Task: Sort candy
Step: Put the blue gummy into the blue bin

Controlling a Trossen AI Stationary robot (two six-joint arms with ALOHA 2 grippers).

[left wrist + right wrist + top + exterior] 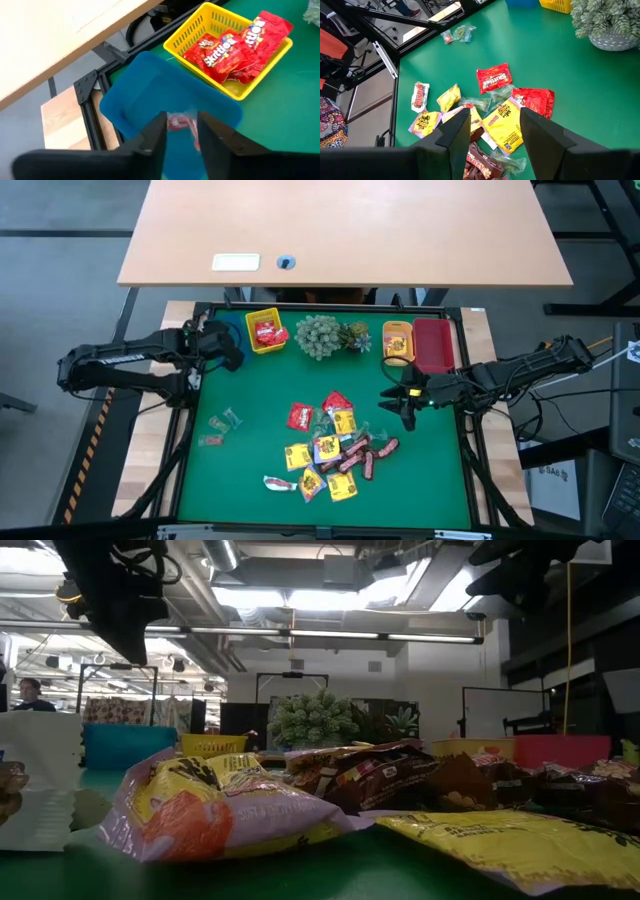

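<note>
Your left pincer (pixel 181 131) hangs spread over the blue bin (pixel 150 95), clear-wrapped candy (pixel 180 121) btwn fingers; right pincer (pixel 492 125) spread beside candy pile (pixel 330 448) at table centre.

Past your right gripper (pixel 492 131), whose two dark fingers stand apart with a clear gap between them, you look down on the green mat (pixel 580 80) and the main heap of candy (pixel 485 112): a red packet (pixel 494 78), a second red packet (pixel 534 100), several yellow packets (pixel 505 125), and dark bars (pixel 480 162) nearest the fingers. Well apart from the heap, near the mat's edge, you have three clear-wrapped sweets (pixel 459 33). The grey-green plant (pixel 607 22) stands off to one side, with a yellow bin (pixel 556 5) just beside it.
</note>
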